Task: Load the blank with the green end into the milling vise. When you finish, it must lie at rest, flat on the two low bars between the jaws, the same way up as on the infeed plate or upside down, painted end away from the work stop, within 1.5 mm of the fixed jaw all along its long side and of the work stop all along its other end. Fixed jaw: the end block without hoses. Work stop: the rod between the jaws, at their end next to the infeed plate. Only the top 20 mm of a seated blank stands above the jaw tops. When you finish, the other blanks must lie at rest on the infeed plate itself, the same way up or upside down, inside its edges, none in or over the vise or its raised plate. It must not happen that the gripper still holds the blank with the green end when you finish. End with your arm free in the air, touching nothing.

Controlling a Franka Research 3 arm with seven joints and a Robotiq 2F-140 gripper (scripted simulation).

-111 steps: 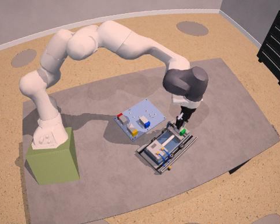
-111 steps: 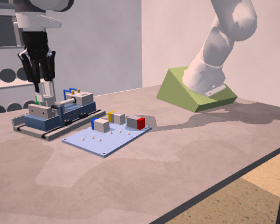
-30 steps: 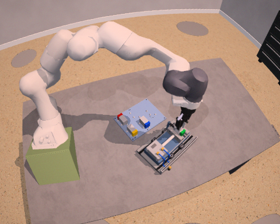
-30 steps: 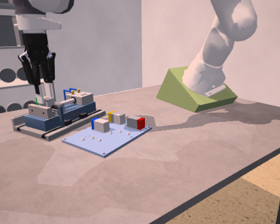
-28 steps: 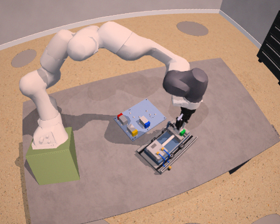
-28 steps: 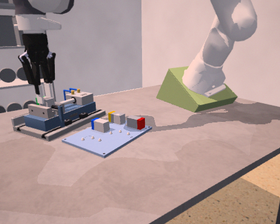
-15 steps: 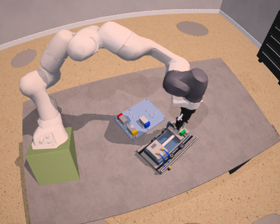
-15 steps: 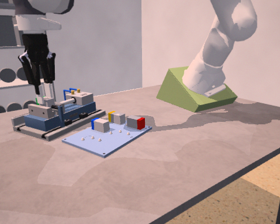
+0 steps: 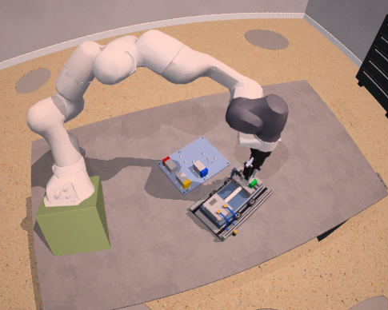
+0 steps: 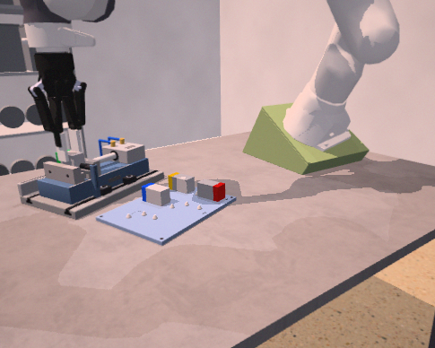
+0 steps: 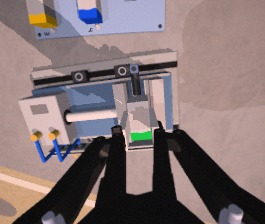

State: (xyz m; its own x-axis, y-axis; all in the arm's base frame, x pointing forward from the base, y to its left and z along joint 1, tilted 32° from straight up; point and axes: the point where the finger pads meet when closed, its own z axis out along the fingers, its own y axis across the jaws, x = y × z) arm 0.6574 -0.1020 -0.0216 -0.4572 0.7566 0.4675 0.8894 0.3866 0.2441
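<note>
One block with a green end (image 9: pixel 253 184) (image 10: pixel 65 156) (image 11: pixel 139 120) is sitting down between the vise's two jaws, and the gripper (image 9: pixel 248 176) (image 10: pixel 68 140) (image 11: pixel 139 117) has its fingers clenched on it. The green end points away from the stop rod (image 9: pixel 236 172) (image 10: pixel 85 166) (image 11: pixel 136 84), so that bit looks right. Can't tell from these angles if it's flat on the low bars, or how snug it is to the rod.

At the other end of the vise (image 9: pixel 249 216) (image 10: pixel 62 190) (image 11: pixel 88 100) there's the pale block (image 9: pixel 211 205) (image 10: pixel 128 152) (image 11: pixel 39 117) with the blue hoses (image 9: pixel 227 220) (image 10: pixel 103 143) (image 11: pixel 59 150) coming off it.

Just beside the vise is the light blue plate (image 9: pixel 211 148) (image 10: pixel 165 229) (image 11: pixel 133 20), with three spare blocks on it: blue-ended (image 9: pixel 199 168) (image 10: pixel 156 195) (image 11: pixel 89 10), yellow-ended (image 9: pixel 183 180) (image 10: pixel 183 184) (image 11: pixel 43 15) and red-ended (image 9: pixel 170 164) (image 10: pixel 210 190). Some little white pegs poke up from the plate too.

Well apart from all that, the arm stands on a green stand (image 9: pixel 75 236) (image 10: pixel 273 143), reaching over to the vise. Dark drawer cabinet (image 9: pixel 381 72) off past the table (image 9: pixel 147 260) (image 10: pixel 165 278) (image 11: pixel 223 65).
</note>
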